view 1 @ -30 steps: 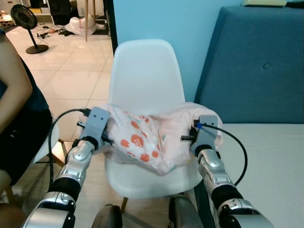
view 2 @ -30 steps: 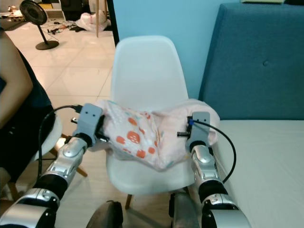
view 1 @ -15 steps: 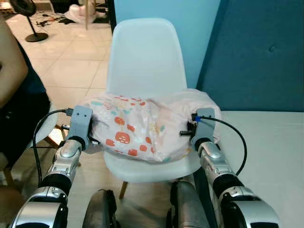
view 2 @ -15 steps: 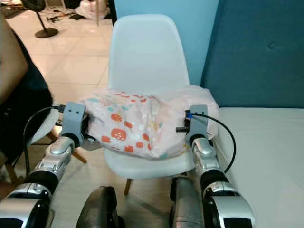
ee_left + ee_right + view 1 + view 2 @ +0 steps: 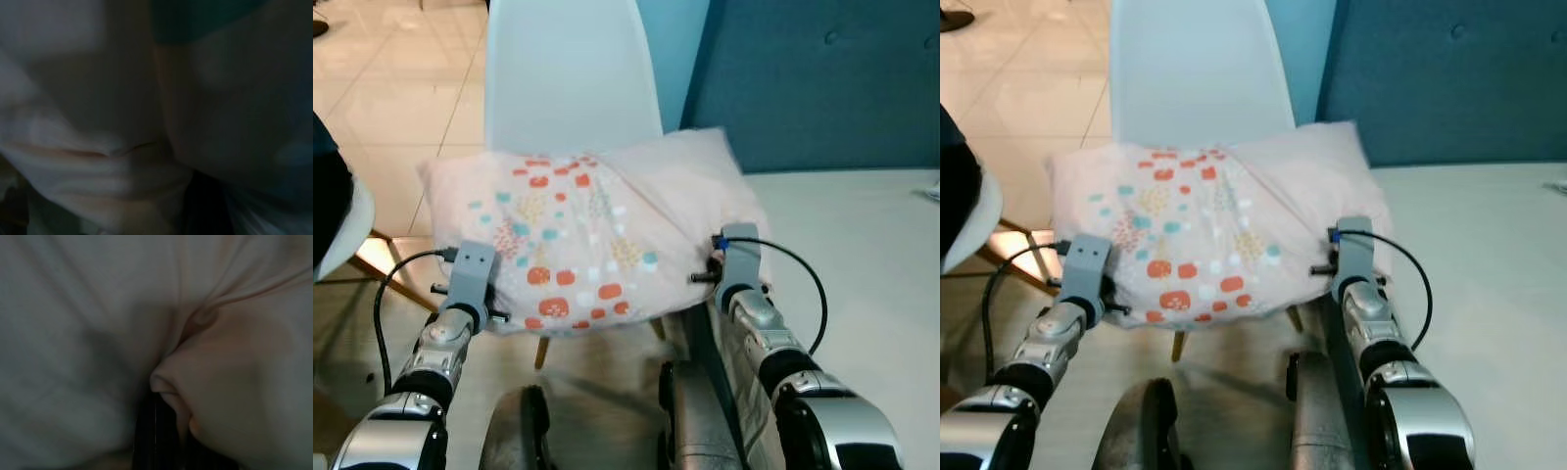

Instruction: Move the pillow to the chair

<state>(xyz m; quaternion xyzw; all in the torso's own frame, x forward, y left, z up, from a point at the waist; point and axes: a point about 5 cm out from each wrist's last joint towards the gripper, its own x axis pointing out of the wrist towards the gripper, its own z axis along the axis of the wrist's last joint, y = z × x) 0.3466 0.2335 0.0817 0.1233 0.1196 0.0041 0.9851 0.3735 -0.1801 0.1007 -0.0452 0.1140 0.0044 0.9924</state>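
Both pincers, left pincer (image 5: 494,311) at eight o'clock and right pincer (image 5: 713,266) at four, pinch the pillow (image 5: 587,227), spreading it flat over the chair (image 5: 570,73) seat.

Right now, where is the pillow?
In the eye views the pillow lies flat across the seat of the white chair, beside the blue headboard, with the left gripper and right gripper at its near corners.
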